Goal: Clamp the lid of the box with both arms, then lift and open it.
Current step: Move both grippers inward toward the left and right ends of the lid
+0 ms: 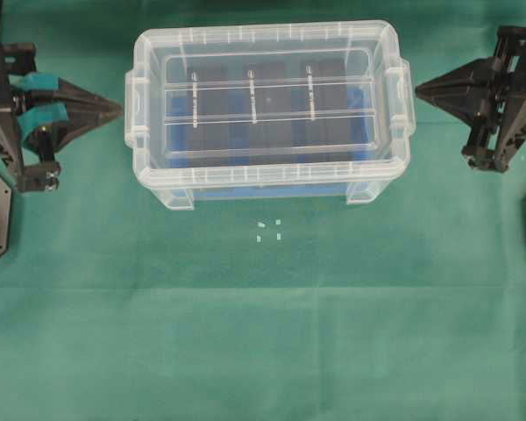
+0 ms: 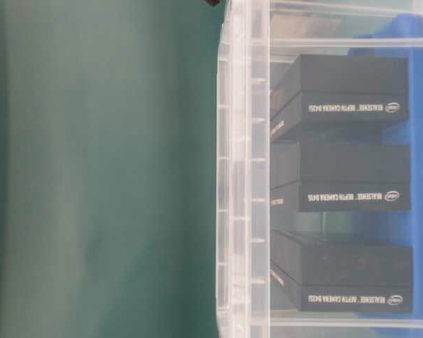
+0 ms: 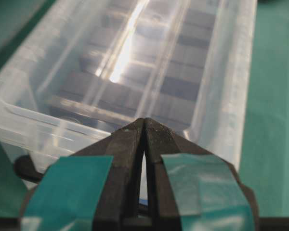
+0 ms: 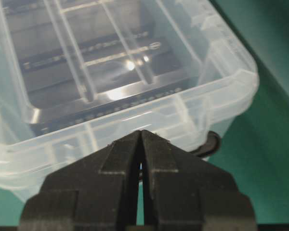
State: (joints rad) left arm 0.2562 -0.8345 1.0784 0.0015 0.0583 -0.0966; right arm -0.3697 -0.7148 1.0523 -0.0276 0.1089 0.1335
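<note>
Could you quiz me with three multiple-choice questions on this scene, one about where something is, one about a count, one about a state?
1. Where does the box sit relative to the two grippers?
A. Between them
B. Left of both
C. Right of both

2. How many black blocks lie inside the box?
A. One
B. Three
C. Five

3. How do the jaws of the left gripper and right gripper stand?
A. Both spread wide
B. Both shut, holding nothing
C. Both gripping the lid

Answers:
1 A: the overhead view shows one pointed gripper at each end of the box.
2 B: three blocks lie in a row over the blue bottom.
3 B: both wrist views show the fingers pressed together, tips just short of the lid's rim.
</note>
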